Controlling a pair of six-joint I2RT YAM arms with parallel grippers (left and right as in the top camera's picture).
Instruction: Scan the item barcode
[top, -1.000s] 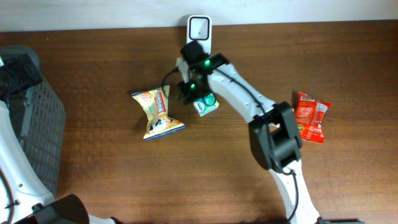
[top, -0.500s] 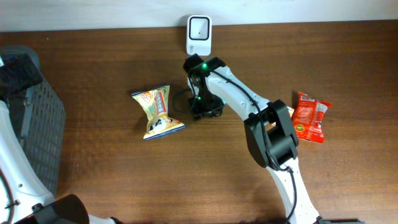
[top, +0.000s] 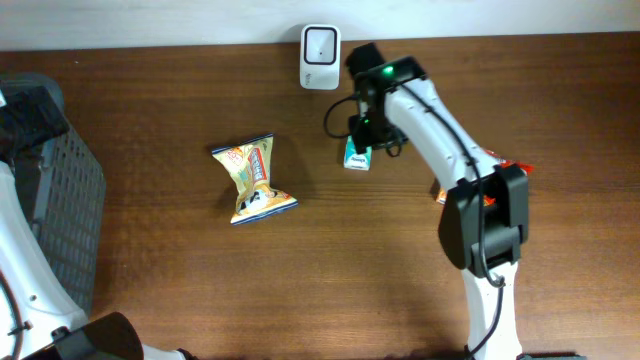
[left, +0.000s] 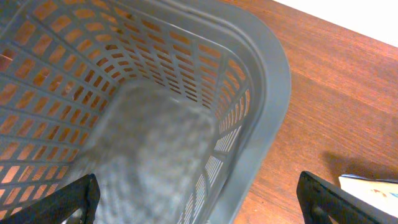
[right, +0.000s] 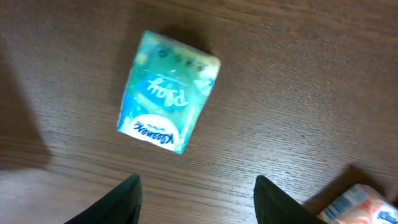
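Teal tissue pack looks soft, light; right end effector hangs parted, empty; pinch its long sides.

A dark brown wooden table carries a grey plastic lattice basket at far left, a yellow crinkled snack packet left of centre, a small green-and-white tissue pack near the white boxy scanner at the far edge, and a red foil packet at right, partly hidden.

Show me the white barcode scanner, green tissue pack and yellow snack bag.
white barcode scanner (top: 320, 44), overhead view, its square window.
green tissue pack (right: 168, 92), right wrist view, printed top face.
yellow snack bag (top: 254, 182), overhead view, printed front.
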